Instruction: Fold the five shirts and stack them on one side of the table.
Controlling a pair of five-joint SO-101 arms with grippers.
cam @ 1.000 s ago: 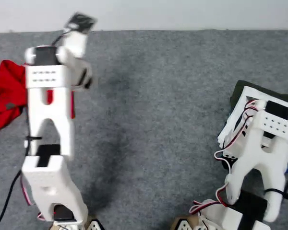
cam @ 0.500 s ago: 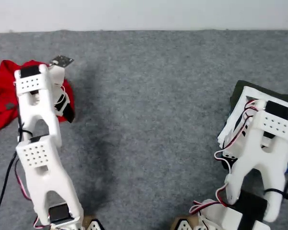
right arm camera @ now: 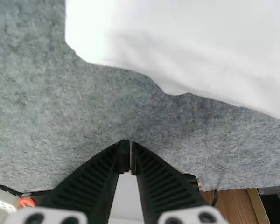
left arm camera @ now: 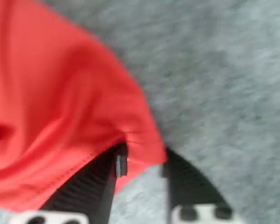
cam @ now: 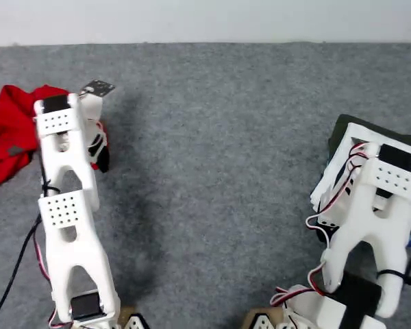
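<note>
On the grey worktop (cam: 219, 171), the left arm (cam: 65, 205) stretches from seven toward ten o'clock, its gripper (cam: 99, 154) at the red shirt's (cam: 10, 137) edge. The right arm (cam: 370, 212) sits folded at four o'clock over a stack of shirts with a white one on top.

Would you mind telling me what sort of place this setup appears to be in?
Likely a robotics test bench: two white arms at a grey felt-covered table, a red shirt, a plain white wall behind.
</note>
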